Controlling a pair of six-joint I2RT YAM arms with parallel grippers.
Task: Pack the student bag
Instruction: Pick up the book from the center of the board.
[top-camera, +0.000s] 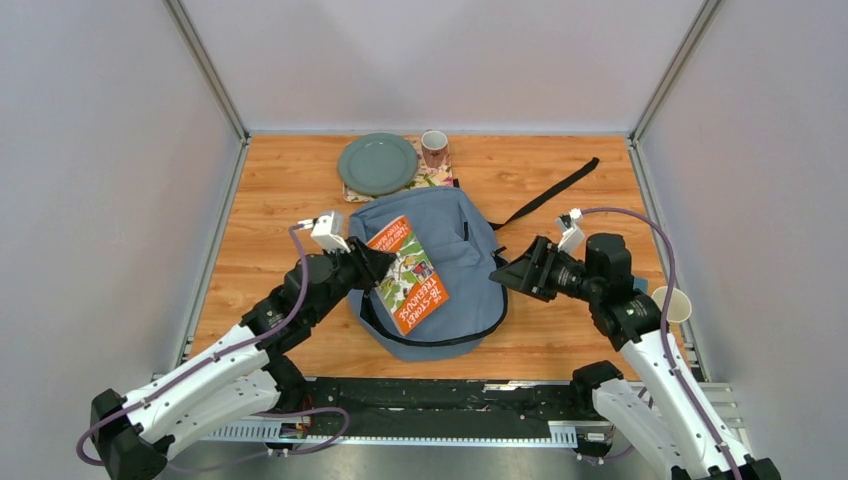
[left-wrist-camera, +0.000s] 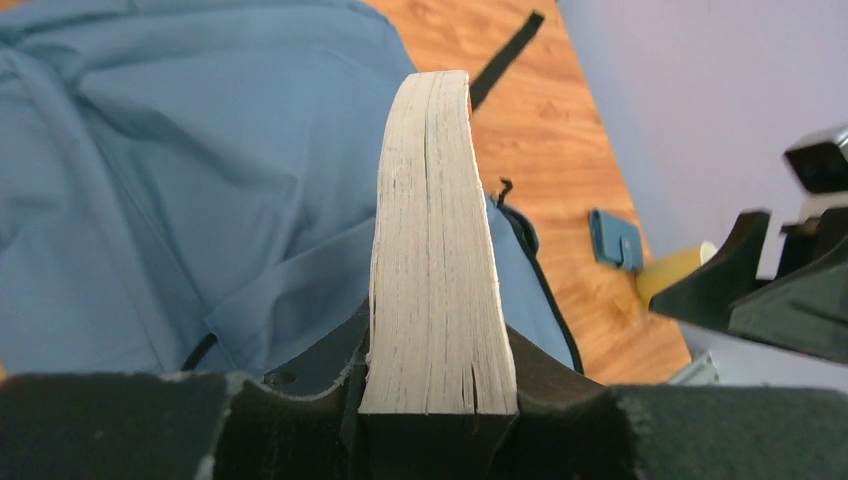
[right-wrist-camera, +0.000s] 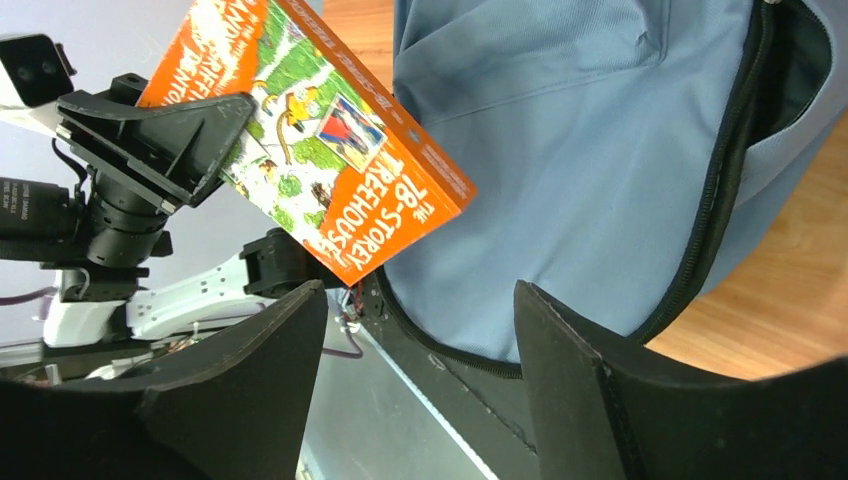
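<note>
The student bag (top-camera: 462, 262) lay flat at the centre of the wooden surface (top-camera: 270, 200), one zip gaping. At its 9 o'clock the left gripper (top-camera: 368, 268) clamped an orange paperback (top-camera: 410, 275) by one edge, holding it tilted over the bag; the cover read "THE 78-STOREY TREEHOUSE". At 3 o'clock the right gripper (top-camera: 508, 272) stood wide, nothing between its jaws. A green plate (top-camera: 377, 163) and a mug (top-camera: 434, 148) sat at 12 o'clock.
</note>
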